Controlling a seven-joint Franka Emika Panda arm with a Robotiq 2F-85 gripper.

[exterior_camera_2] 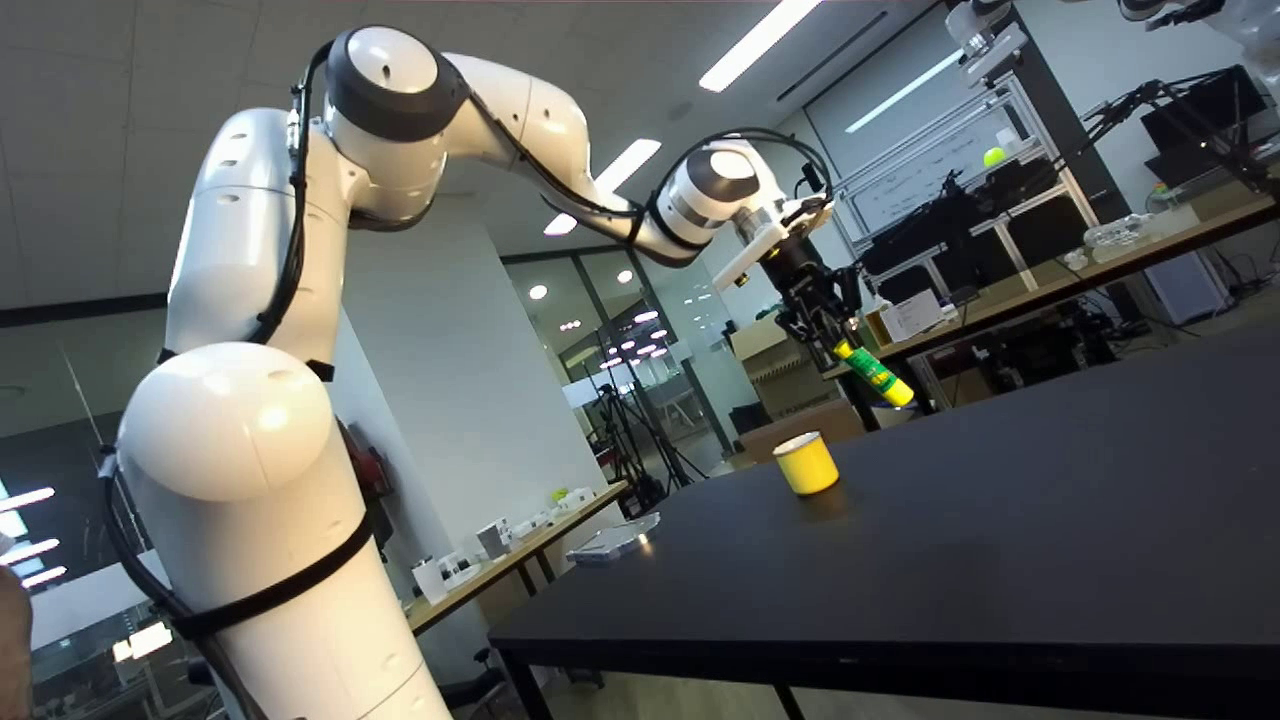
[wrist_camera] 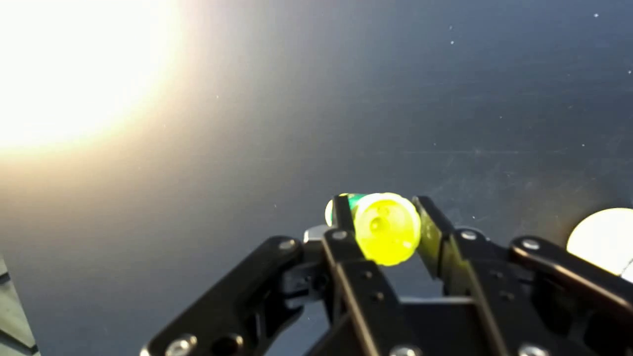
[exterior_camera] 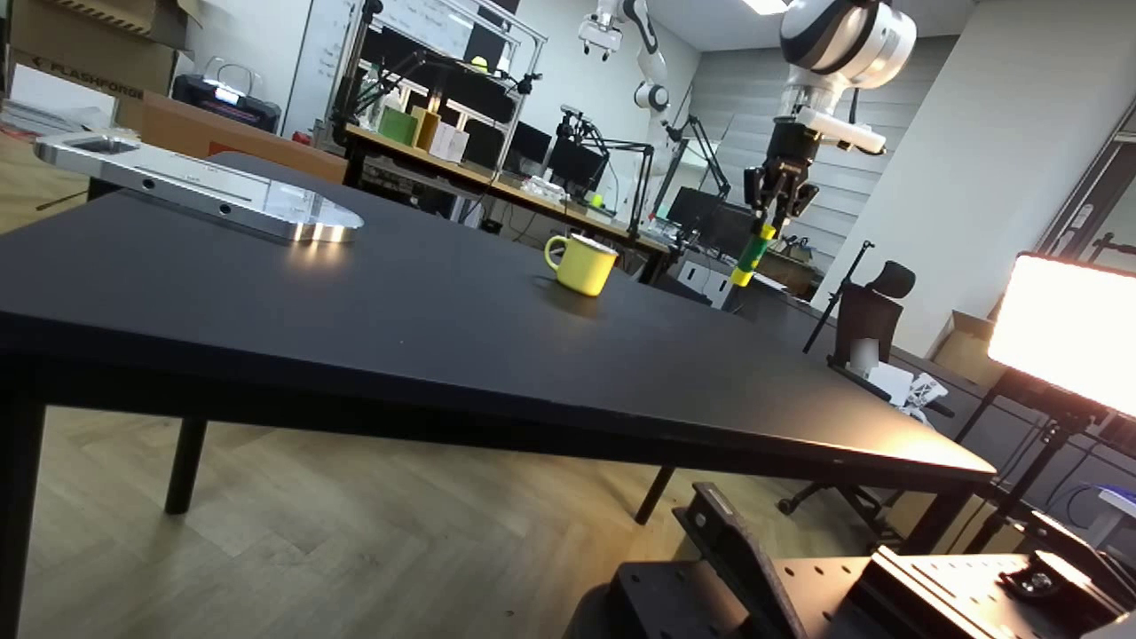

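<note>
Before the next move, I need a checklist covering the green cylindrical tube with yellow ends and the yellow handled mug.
1. Grip: ok; the black two-finger gripper is closed on the tube.
2. Tube clear of the flat black table: ok; a gap shows.
3. Tube vertical: not ok; it slants.
4. Mug upright: ok; it stands on the table.
5. Mug directly under tube: not ok; it sits off to one side.
6. Mug empty: cannot tell; its inside is overexposed.

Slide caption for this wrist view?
The pincer grips a green-and-yellow tube above the dark tabletop, bright glare at upper left.
</note>
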